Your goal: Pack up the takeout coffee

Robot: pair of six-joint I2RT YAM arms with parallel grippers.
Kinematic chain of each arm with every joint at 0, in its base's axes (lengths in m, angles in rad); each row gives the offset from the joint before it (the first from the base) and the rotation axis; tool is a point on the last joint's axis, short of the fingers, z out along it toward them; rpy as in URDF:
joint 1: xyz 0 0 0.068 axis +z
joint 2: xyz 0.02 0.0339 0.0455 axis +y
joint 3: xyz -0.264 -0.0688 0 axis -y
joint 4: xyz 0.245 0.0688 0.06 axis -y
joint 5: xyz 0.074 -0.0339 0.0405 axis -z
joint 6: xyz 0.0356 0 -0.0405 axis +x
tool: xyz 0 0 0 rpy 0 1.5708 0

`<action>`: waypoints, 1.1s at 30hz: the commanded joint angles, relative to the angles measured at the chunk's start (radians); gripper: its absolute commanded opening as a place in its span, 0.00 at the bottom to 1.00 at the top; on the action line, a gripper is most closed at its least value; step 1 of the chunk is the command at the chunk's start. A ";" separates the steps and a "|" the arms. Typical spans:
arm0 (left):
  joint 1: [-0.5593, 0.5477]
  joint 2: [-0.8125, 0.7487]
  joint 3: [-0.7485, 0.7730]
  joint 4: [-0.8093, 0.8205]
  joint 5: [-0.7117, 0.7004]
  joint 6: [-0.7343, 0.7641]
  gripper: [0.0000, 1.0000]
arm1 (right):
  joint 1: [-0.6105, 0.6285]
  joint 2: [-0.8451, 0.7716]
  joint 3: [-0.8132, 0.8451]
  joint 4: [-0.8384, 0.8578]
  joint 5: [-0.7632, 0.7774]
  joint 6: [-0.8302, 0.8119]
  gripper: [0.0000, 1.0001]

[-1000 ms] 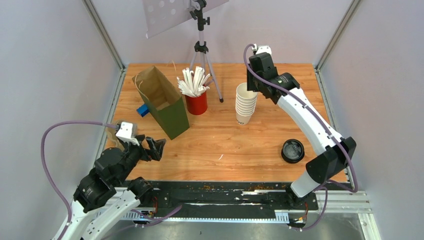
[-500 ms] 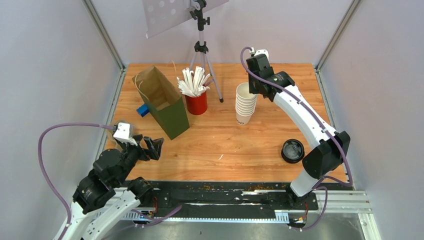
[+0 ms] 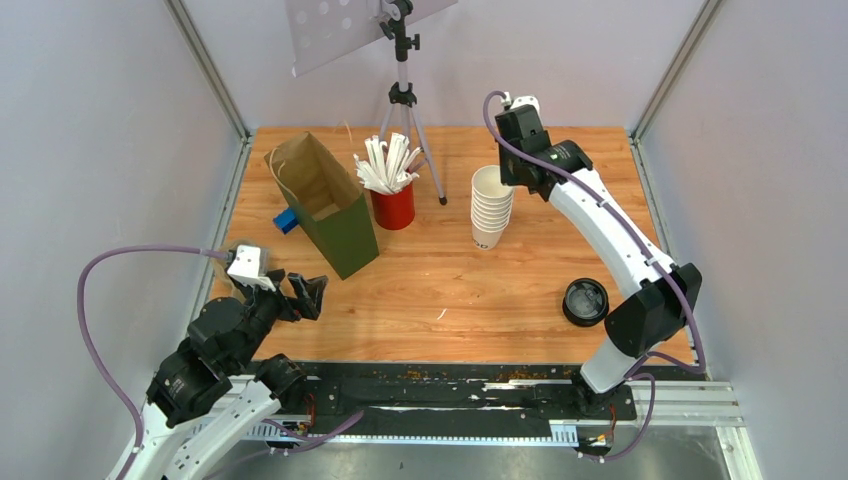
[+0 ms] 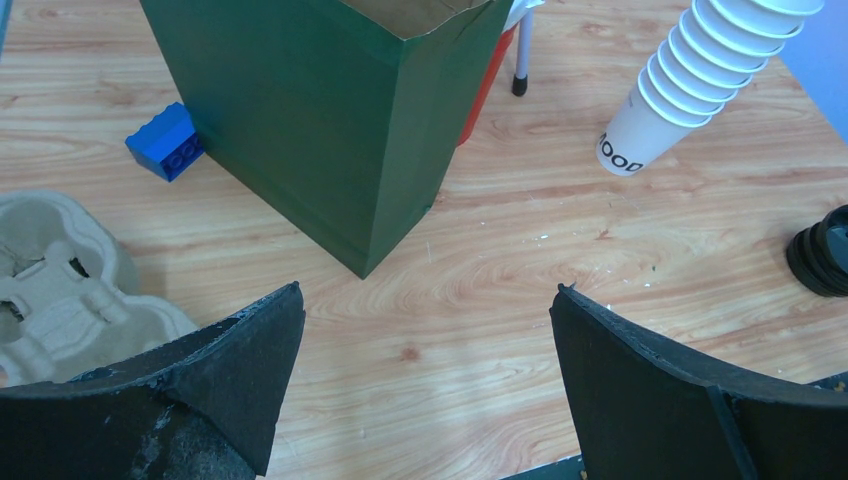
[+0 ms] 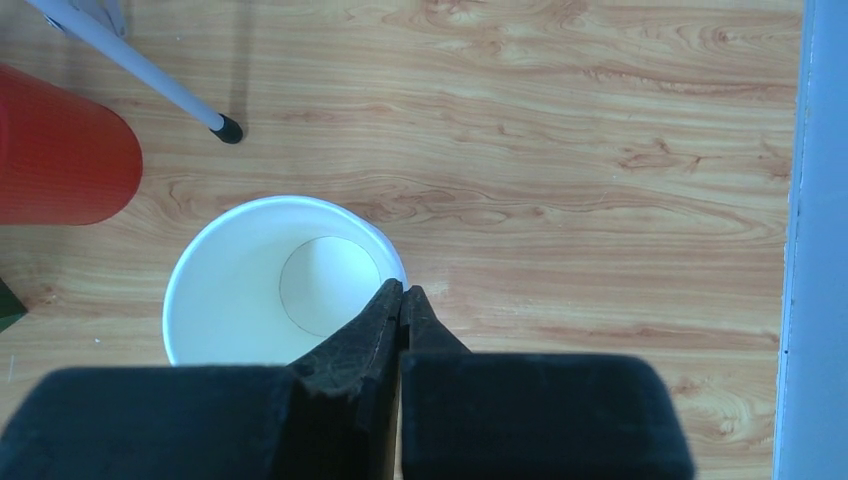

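White top cup (image 5: 230, 300) sits right under my right gripper (image 5: 400, 292), jaws pinched tight on its rim, mouth facing up.

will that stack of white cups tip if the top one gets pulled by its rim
Probably tippy: the stack of cups is tall, narrow-based and looks tilted in the left wrist view. Likely light, being thin paper, so nested cups may lift together. The rim could dent where the right end effector appears closed on it.
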 commanded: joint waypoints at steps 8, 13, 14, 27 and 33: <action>-0.002 -0.003 -0.002 0.030 -0.011 -0.012 1.00 | -0.023 -0.017 0.057 0.017 -0.055 -0.003 0.10; -0.002 -0.004 0.000 0.030 -0.012 -0.012 1.00 | -0.031 0.021 0.060 -0.019 -0.041 -0.011 0.31; -0.001 -0.002 -0.001 0.030 -0.011 -0.012 1.00 | -0.033 0.025 0.057 -0.019 -0.044 -0.014 0.31; -0.001 -0.002 -0.001 0.029 -0.017 -0.014 1.00 | -0.044 0.042 0.037 -0.003 -0.085 -0.024 0.22; -0.001 -0.001 0.000 0.028 -0.019 -0.014 1.00 | -0.046 0.058 0.042 -0.014 -0.087 -0.021 0.24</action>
